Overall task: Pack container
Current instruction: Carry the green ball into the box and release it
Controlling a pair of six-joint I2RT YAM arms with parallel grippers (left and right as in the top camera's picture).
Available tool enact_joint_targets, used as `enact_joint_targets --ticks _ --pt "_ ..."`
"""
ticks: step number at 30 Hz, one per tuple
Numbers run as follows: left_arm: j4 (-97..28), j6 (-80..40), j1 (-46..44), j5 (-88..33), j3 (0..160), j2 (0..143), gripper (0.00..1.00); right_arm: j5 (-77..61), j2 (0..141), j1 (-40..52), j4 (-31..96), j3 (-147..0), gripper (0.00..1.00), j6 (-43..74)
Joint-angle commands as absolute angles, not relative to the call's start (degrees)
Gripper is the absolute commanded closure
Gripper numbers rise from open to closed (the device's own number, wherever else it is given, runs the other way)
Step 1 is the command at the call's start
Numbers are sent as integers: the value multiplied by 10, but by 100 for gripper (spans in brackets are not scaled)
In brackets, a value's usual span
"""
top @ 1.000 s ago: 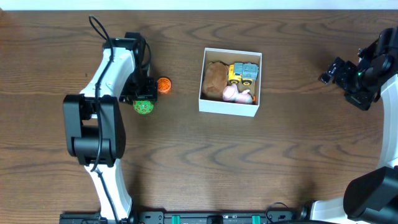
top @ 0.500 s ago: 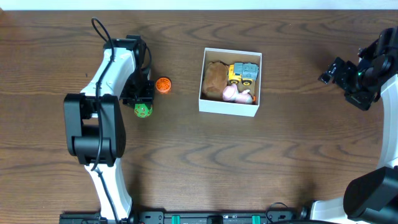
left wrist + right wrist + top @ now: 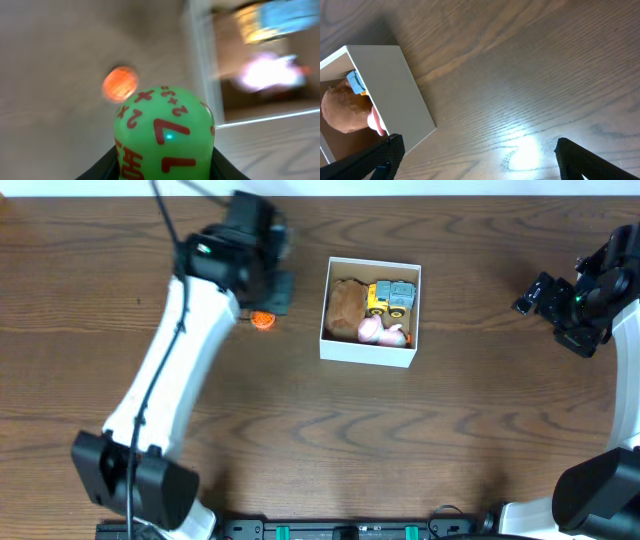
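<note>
Left wrist view put the green ball (image 3: pixel 164 132), marked with red numbers, nearest of all, clamped between the dark fingers of the left gripper (image 3: pixel 162 167), which closed on its lower sides. Beyond it, slightly left, a small orange ball (image 3: pixel 120 83) lay on the wooden table (image 3: pixel 55 60), apart from the green one. Farther off, to the upper right, stood the container (image 3: pixel 200 65), its white near wall and tan floor blurred, with smears of pink, yellow and blue inside that could not be told apart in this view. From overhead, the left gripper sat just beside the container's left wall, not over it, and the orange ball lay next to the gripper on the robot's side. The container rested a little right of the table's middle, between the two arms and much nearer the left one; it held a brown plush (image 3: pixel 346 302), a yellow-and-blue truck (image 3: pixel 391 297) and a pink toy (image 3: pixel 374 330). The right gripper (image 3: pixel 477 142) hung well apart from the container, out toward the table's right edge, its fingers spread wide with nothing between them; its camera caught a corner of the container, with parts of the toys inside, at the left of its view.
</note>
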State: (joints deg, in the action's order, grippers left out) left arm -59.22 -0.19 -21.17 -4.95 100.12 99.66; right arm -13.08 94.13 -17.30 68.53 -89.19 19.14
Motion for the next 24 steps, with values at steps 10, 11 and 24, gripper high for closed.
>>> enact_joint_targets --ticks 10,11,24 --pt "-509 -16 -337 -28 1004 1114 61 -129 933 -176 691 -892 1 201" --pt "-509 -16 -336 -28 1004 1124 61 -129 933 -176 691 -892 1 201" --pt "-505 -32 -331 -28 1006 1155 21 -129 933 -176 695 -892 1 201"
